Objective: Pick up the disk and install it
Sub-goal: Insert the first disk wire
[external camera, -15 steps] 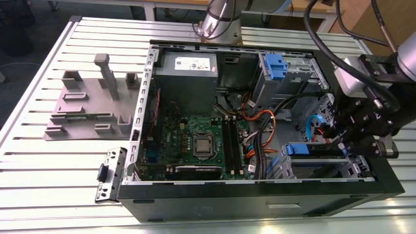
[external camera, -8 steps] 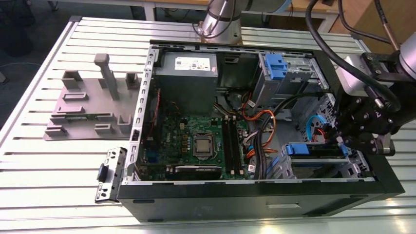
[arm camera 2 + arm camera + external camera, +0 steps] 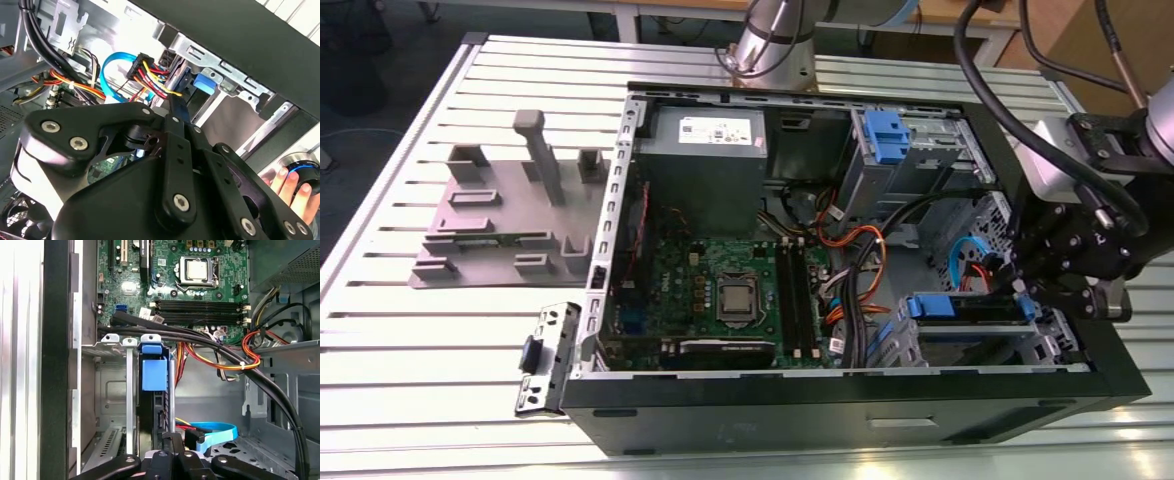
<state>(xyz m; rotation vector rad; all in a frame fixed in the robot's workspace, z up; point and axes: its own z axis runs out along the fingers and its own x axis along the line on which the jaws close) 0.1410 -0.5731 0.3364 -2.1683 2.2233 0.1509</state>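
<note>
**A:** Where's your disk?

**B:** Your disk [image 3: 966,308] stands on edge in the drive cage [image 3: 974,345] at the case's front corner, beside the case's front wall, its blue bracket tab facing up. In the first wrist view the disk [image 3: 152,371] sits between the cage's upright metal rails.

**A:** And your gripper?

**B:** Your gripper [image 3: 1047,285] is at the disk's rear end, inside the open computer case [image 3: 854,400]. In the first wrist view the fingers [image 3: 170,442] look closed nearly together against the disk's edge; whether they actually pinch it, you cannot tell.

**A:** Around it?

**B:** Orange, red and yellow cables [image 3: 227,360] and a blue cable [image 3: 215,432] run just beside the cage. The motherboard [image 3: 720,290] lies mid-case. A grey stand [image 3: 507,215] sits on the table beside the case on the exterior view's left. Fingers of a hand [image 3: 287,187] show in the second wrist view.
</note>
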